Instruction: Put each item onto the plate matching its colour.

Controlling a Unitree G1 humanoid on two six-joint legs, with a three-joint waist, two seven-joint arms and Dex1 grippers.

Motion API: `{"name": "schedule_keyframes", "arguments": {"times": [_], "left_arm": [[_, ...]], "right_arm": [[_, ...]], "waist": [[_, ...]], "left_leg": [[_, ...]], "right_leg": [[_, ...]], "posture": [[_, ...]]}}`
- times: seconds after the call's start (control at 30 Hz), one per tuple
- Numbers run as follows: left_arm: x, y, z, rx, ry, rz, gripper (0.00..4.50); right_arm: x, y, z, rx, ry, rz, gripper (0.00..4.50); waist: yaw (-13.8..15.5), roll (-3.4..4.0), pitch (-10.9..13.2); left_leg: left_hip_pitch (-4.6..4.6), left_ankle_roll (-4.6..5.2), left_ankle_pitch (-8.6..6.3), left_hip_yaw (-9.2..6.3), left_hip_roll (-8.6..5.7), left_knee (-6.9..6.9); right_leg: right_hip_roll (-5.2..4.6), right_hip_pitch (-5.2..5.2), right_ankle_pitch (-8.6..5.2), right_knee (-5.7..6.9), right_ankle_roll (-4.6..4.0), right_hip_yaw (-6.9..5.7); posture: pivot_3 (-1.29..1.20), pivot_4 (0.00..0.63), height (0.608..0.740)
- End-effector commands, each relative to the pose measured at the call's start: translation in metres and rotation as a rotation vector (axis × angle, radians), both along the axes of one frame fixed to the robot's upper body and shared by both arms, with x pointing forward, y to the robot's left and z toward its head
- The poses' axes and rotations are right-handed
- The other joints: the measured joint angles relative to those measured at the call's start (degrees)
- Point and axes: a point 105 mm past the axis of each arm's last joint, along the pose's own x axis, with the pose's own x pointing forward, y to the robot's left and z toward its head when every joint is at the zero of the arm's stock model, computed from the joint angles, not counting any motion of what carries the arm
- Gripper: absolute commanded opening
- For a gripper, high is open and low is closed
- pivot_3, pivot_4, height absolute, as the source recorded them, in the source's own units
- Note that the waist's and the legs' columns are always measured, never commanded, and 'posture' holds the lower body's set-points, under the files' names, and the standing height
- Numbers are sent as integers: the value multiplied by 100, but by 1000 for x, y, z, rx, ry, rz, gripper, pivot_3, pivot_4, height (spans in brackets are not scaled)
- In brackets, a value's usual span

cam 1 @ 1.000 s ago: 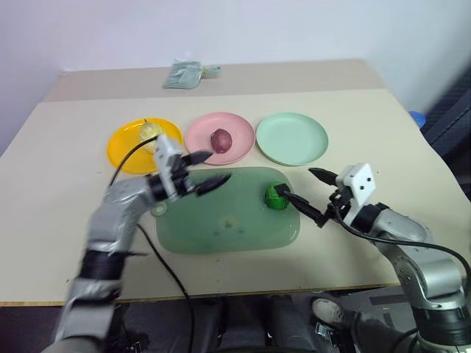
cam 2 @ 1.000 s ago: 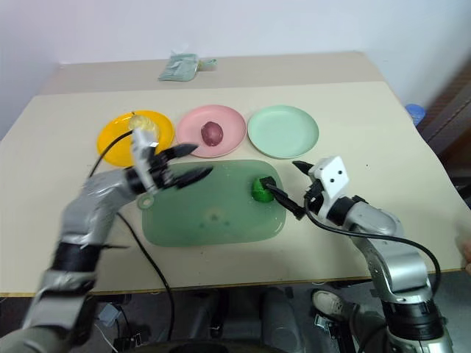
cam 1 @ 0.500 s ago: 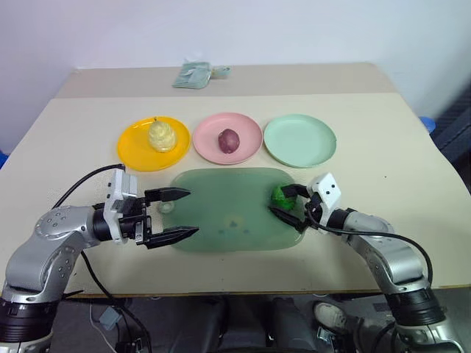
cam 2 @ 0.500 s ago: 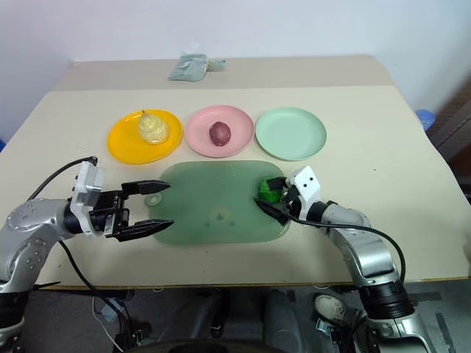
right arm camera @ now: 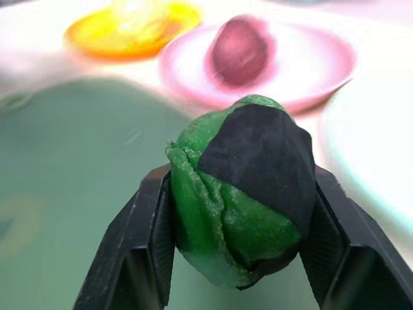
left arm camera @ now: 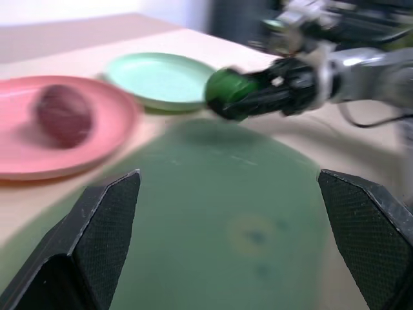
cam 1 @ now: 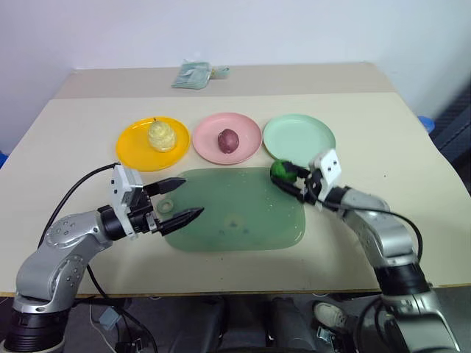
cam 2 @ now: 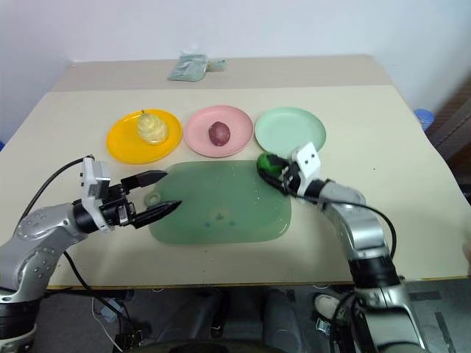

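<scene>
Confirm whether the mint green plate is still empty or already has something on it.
Empty. The mint green plate is bare; the green ball is clamped in the right hand near the plate's front rim, not on it.

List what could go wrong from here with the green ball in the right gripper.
1. The right gripper pinches the green ball only at its sides, so the ball might slip out during the carry.
2. The ball hangs near the rim of the mint green plate; released early, it could roll onto the translucent tray or the table.
3. The pink plate lies close, so overshooting sideways risks the wrong plate.
</scene>
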Motion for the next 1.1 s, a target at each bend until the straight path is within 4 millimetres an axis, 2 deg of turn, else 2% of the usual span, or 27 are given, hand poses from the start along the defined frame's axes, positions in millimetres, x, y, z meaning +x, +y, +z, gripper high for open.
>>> {"name": "schedule_keyframes", "arguments": {"times": [0.03,0.1,0.17,0.23,0.37,0.4,0.5,0.53,0.67,0.83,0.93,0.97,1.03,1.1], "left_arm": [[10,-8,13,-5,-59,86,4500],[15,-13,17,-7,-87,121,4500],[19,-17,20,1,-123,142,4500],[25,-20,23,-5,-155,185,4500],[32,-24,27,-13,-215,247,4500],[33,-23,26,-15,-217,264,4500],[34,-18,22,4,-218,303,4500],[33,-16,20,15,-217,309,4500],[27,-3,7,42,-158,350,4500],[18,17,-10,83,-115,408,4500],[13,26,-16,89,-95,430,4500],[11,28,-18,94,-93,434,4500],[8,31,-20,97,-87,439,4500],[5,32,-21,96,-86,440,4500]], "right_arm": [[38,-15,21,0,-79,-126,2314],[63,-21,24,6,-81,-191,2314],[79,-22,23,0,-85,-224,2314],[91,-23,19,-14,-63,-272,2314],[103,-27,12,-39,-13,-361,2314],[104,-27,12,-49,-8,-372,2993],[106,-25,18,-53,-25,-371,4255],[106,-25,22,-52,-37,-367,4433],[101,-21,42,-26,-107,-244,4433],[67,-18,53,3,-215,40,4433],[20,-22,48,2,-223,157,4433],[-1,-27,42,-7,-199,169,4433],[-32,-35,32,-26,-144,155,4433],[-52,-43,25,-46,-108,113,4433]], "waist": [[-7,0,0],[-17,0,0],[-31,0,0],[-35,0,0],[-61,-1,0],[-74,-1,0],[-153,0,0],[-163,1,0],[-233,4,-1],[-225,5,-1],[-82,6,-2],[-38,7,-1],[35,9,-1],[32,13,0]], "left_leg": [[0,-1,1,2,0,-1],[0,-3,2,2,1,0],[0,-3,3,4,1,-2],[-1,-3,3,3,1,-2],[-2,-3,3,4,1,-2],[-2,-3,3,5,1,-2],[-2,-4,4,4,1,-2],[-2,-4,4,4,1,-3],[-2,-5,4,5,3,-9],[-3,-5,4,3,4,-8],[-4,-2,2,-3,4,-5],[-6,0,0,-4,3,-4],[-10,3,-2,-2,3,-2],[-10,3,-2,3,2,-1]], "right_leg": [[0,0,0,0,0,1],[1,-1,0,0,0,0],[2,-2,0,-2,-1,0],[2,-2,0,-3,-1,-1],[2,-2,0,-3,-1,-1],[2,-3,0,-2,-1,0],[2,-4,0,-1,-1,0],[2,-5,0,0,-1,0],[5,-12,0,3,-1,4],[7,-9,0,0,-1,3],[6,-4,0,-4,-1,1],[6,-3,0,-5,-1,1],[4,-8,0,-6,-1,2],[1,-7,0,-7,-1,6]], "posture": [[0,150,740],[0,150,740],[0,150,740],[0,150,740],[0,150,740],[0,150,740],[0,150,740],[0,150,740],[0,150,740],[0,150,740],[0,150,740],[0,150,740],[0,150,740],[0,150,740]]}}
